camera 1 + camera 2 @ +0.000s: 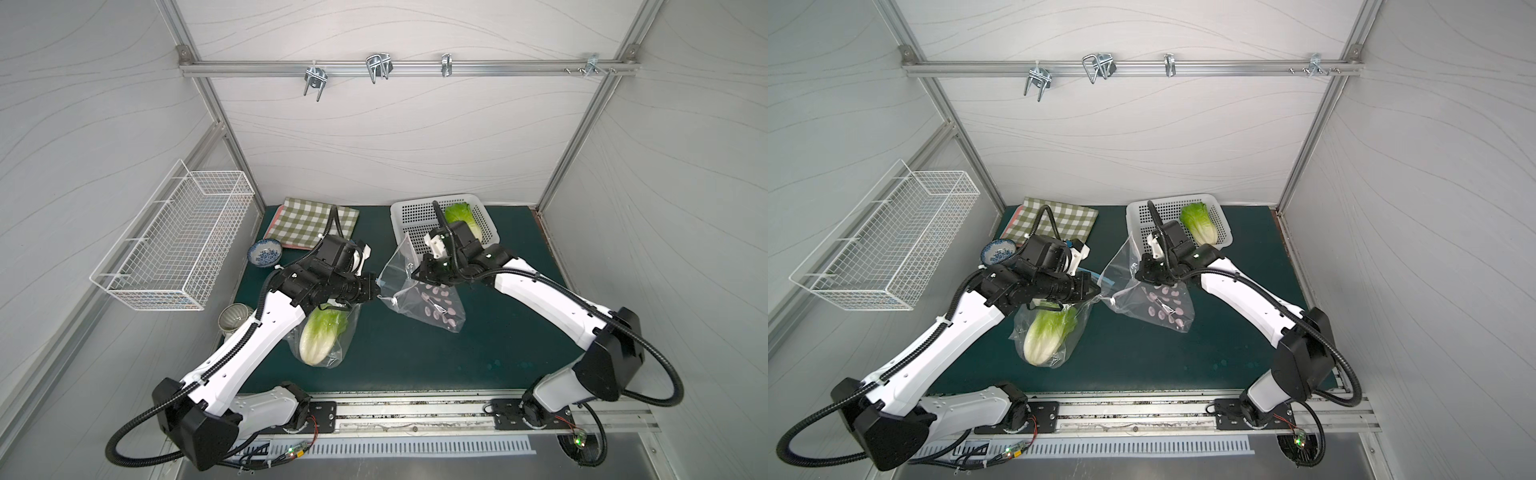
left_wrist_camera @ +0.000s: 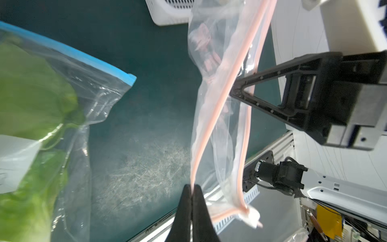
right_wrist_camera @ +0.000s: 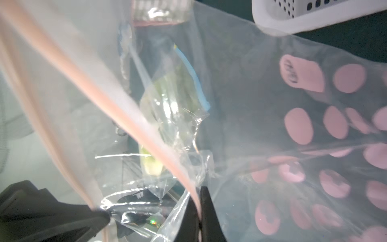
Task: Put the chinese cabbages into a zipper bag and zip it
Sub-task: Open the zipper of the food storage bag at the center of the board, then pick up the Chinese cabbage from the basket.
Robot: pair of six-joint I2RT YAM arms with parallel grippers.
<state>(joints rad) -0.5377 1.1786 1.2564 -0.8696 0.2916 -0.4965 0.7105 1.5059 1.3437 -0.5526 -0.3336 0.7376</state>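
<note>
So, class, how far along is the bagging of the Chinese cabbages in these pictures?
Done: one green-and-white cabbage lies inside the clear blue-zip bag; its seal is unclear. In hand: the left hand and right hand are shut on the pink zip rim of the empty clear pink-dotted bag. Left: bagging the leafy green cabbage in the white perforated basket, then zipping.

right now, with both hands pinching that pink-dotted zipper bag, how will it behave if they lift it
Likely floppy: the pink-dotted zipper bag hangs creased from the left hand and right hand, both shut on its pink zip strip. Probably very light, since it looks empty. Its mouth may collapse if either pinch loosens.
</note>
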